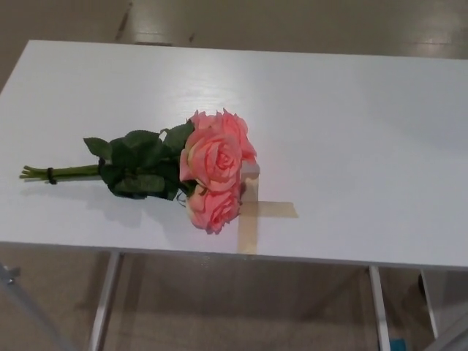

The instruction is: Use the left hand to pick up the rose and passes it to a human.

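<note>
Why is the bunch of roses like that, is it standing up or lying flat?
Lying flat. The roses rest sideways on the white table, stems pointing left, blooms partly over the tape cross.

Pink rose [212, 170] bunch flat on its side, blooms right, tied green stems left
</note>
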Robot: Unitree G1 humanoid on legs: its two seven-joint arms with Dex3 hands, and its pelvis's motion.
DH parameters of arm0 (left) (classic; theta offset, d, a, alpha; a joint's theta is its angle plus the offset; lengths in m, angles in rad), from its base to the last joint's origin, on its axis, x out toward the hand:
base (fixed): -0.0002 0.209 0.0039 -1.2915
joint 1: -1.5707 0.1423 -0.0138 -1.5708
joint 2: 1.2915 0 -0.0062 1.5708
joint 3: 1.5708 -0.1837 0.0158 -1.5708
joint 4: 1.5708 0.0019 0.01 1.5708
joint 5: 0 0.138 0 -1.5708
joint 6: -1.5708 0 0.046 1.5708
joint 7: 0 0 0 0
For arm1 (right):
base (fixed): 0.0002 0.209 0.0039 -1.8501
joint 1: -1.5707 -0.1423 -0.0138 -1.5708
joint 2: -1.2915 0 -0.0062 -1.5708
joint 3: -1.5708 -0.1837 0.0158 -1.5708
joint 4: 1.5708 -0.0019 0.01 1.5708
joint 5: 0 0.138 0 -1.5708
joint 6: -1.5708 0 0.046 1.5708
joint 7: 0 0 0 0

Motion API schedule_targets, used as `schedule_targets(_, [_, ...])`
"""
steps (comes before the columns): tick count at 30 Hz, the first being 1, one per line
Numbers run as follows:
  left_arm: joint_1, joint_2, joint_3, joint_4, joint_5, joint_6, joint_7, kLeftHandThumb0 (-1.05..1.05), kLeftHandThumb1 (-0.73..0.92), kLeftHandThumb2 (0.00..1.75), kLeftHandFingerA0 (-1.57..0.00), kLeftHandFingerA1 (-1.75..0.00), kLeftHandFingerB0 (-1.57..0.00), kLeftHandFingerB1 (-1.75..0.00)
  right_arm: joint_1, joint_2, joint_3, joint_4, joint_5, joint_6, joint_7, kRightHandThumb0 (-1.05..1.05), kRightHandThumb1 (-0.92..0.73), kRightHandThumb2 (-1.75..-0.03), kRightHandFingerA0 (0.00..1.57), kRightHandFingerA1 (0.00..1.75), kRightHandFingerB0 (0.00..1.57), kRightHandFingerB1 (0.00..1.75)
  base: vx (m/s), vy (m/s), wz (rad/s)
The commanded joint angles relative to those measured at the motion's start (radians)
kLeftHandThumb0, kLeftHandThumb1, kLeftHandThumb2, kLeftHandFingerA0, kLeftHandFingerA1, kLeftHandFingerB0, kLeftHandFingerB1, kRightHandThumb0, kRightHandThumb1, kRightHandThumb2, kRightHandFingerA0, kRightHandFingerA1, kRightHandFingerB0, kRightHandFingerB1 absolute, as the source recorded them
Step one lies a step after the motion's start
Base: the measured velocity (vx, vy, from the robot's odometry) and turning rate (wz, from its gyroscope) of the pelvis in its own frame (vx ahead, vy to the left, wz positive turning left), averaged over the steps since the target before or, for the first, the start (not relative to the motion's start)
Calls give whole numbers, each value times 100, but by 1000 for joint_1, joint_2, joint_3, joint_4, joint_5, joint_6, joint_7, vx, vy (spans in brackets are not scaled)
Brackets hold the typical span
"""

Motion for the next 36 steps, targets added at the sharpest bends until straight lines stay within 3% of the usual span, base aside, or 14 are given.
schedule_targets(1, [295, 34, 74, -546, -289, -87, -158, -53, 39, 68, -67, -52, -52, -46, 5, 11, -9, 6, -1, 10, -16, -45, -60, -59, 63, 44, 51, 40, 0, 0, 0])
schedule_targets(7, [311, 38, 105, -699, -320, -84, -154, -54, 39, 69, -67, -53, -49, -45, -20, 5, -12, 6, 1, 15, -13, -45, -60, -59, 63, 44, 51, 40, 0, 0, 0])
schedule_targets(8, [271, 73, 128, -809, -414, -121, -181, -53, 41, 53, -50, -39, -41, -34, -31, 5, -9, 4, -2, 17, -15, -45, -60, -59, 63, 45, 51, 40, 0, 0, 0])
schedule_targets(11, [271, 70, 140, -836, -427, -110, -191, -53, 41, 53, -50, -39, -41, -34, -33, 5, -9, 5, -3, 18, -15, -45, -60, -59, 63, 45, 51, 40, 0, 0, 0])
schedule_targets(12, [250, 79, 155, -869, -458, -105, -196, -58, 39, 53, -41, -36, -35, -32, -35, 5, -7, 4, -4, 19, -14, -44, -60, -59, 64, 45, 52, 40, 0, 0, 0])
schedule_targets(14, [220, 92, 178, -919, -506, -97, -204, -58, 39, 53, -41, -36, -35, -32, -38, 4, -5, 4, -5, 20, -13, -44, -60, -59, 64, 45, 52, 40, 0, 0, 0])
schedule_targets(16, [172, 98, 198, -957, -537, -75, -190, -65, 36, 67, -36, -40, -30, -37, -42, 4, 0, 3, -9, 22, -12, -44, -60, -59, 65, 45, 53, 40, 0, 0, 0])
schedule_targets(19, [30, 107, 222, -976, -478, -17, -113, -63, 36, 68, -31, -40, -20, -37, -61, 2, 3, 3, -13, 27, -4, -44, -60, -59, 66, 45, 53, 40, 0, 0, 0])
schedule_targets(23, [-42, 92, 229, -978, -421, 27, -90, -62, 37, 68, -31, -39, -18, -37, -67, -2, 4, 4, -14, 29, -2, -44, -60, -59, 66, 45, 52, 40, 0, 0, 0])
schedule_targets(26, [-198, 64, 179, -878, -210, 44, -32, -59, 38, 67, -24, -38, -16, -37, -64, 0, 0, 5, -9, 28, 2, -44, -60, -58, 66, 45, 55, 41, 0, 0, 0])
schedule_targets(31, [-251, 49, 163, -849, -154, 51, -30, -60, 38, 67, -22, -37, -15, -37, -64, 0, -2, 5, -8, 30, 3, -43, -60, -58, 66, 45, 55, 41, 0, 0, 0])
schedule_targets(32, [-345, 87, 113, -829, -128, 147, -47, -57, 45, 54, -19, -28, -18, -28, -74, -1, -2, 5, -8, 33, 3, -44, -60, -59, 64, 45, 54, 40, 0, 0, 0])
schedule_targets(33, [-386, 102, 92, -807, -127, 175, -63, -31, 21, 82, 0, -48, 0, -46, -76, -2, -1, 5, -10, 33, 3, -44, -60, -59, 64, 45, 54, 40, 0, 0, 8])
schedule_targets(36, [-395, 105, 87, -803, -125, 181, -62, -31, 21, 82, 0, -48, 0, -46, -76, -2, -1, 5, -10, 33, 3, -44, -60, -59, 64, 45, 54, 40, 0, 0, 0])
